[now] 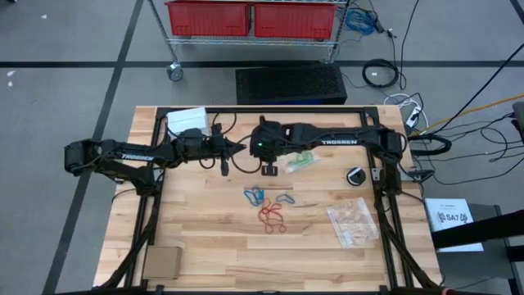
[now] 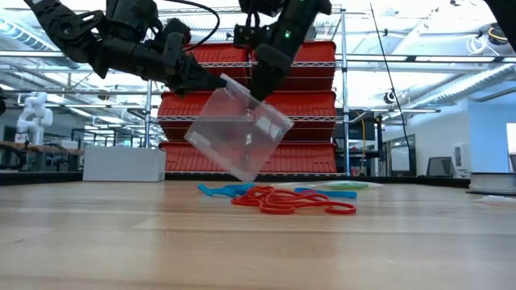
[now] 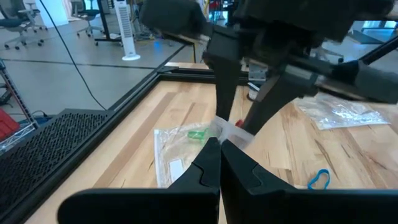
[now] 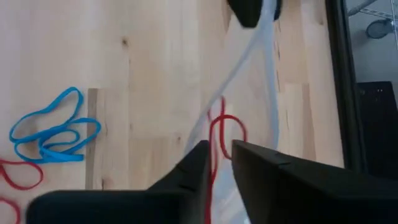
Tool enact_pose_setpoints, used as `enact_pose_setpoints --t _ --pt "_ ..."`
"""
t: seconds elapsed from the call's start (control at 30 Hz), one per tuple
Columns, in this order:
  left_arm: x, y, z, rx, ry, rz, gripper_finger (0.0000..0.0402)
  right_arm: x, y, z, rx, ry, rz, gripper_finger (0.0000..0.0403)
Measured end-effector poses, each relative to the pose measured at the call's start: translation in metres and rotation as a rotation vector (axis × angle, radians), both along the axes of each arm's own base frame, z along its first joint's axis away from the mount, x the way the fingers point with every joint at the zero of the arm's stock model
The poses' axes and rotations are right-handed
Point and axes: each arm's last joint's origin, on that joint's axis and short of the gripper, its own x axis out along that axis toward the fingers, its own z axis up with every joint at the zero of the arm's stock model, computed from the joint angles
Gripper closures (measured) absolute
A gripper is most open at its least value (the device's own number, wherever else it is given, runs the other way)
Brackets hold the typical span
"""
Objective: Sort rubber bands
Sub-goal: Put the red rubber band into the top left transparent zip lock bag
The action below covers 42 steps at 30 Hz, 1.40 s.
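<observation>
A clear plastic bag (image 2: 242,133) hangs tilted in the air between my two grippers above the table's middle. My left gripper (image 1: 239,147) comes from the left and is shut on it. My right gripper (image 1: 267,167) comes from the right and is opening at it from above. Loose rubber bands lie flat on the wood below: blue ones (image 1: 254,195), a red bunch (image 1: 273,217) and one more loop (image 1: 284,198). A red loop (image 4: 227,132) shows beside my right fingers; whether it is in the bag, I cannot tell. Green bands (image 3: 198,134) lie inside another bag. My left gripper (image 3: 221,146) pinches the clear bag's upper edge (image 3: 231,129) between its shut fingers, coming nearly level from the table's left. The bag is lifted clear and hangs tilted below the fingers. One layer or several, I cannot tell. My right gripper (image 4: 217,155) has the bag's clear film (image 4: 202,127) between its slightly parted fingers, pointing down from above, close to my left fingertips (image 4: 252,12). The bag hangs clear of the table. Whether the red loop is also between the fingers, I cannot tell.
A bag with green bands (image 1: 300,161) lies just right of the grippers. A pile of clear bags (image 1: 354,223) sits at the near right, a round black thing (image 1: 356,176) beyond it. A cardboard piece (image 1: 161,262) lies near left, a white box (image 1: 187,120) far left.
</observation>
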Motion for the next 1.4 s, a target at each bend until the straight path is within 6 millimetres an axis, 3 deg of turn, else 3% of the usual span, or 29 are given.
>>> enact_pose_setpoints --t 0.2,0.37,0.57,0.87,1.13,1.27,1.4 --pt "0.0 0.0 0.0 0.0 0.0 0.0 0.0402 0.002 0.003 0.026 0.009 -0.06 0.005 0.0276" --pt "0.0 0.0 0.0 0.0 0.0 0.0 0.0402 0.004 0.004 0.046 0.006 -0.111 0.038 0.0243" --pt "0.0 0.0 0.0 0.0 0.001 0.0 0.0402 -0.001 0.005 0.061 0.024 -0.083 0.048 0.0234" --pt "0.0 0.0 0.0 0.0 0.001 0.0 0.0402 -0.011 -0.002 0.059 0.046 0.012 0.015 0.024" --pt "0.0 0.0 -0.001 -0.002 0.01 0.0 0.0402 -0.053 -0.002 0.065 0.18 0.124 -0.096 0.024" --pt "0.0 0.0 -0.001 -0.003 0.012 0.0 0.0402 -0.079 0.002 0.049 0.19 0.046 -0.136 0.024" --pt "0.0 0.0 -0.001 -0.003 0.011 0.0 0.0402 -0.111 0.007 0.022 0.193 -0.148 -0.165 0.024"
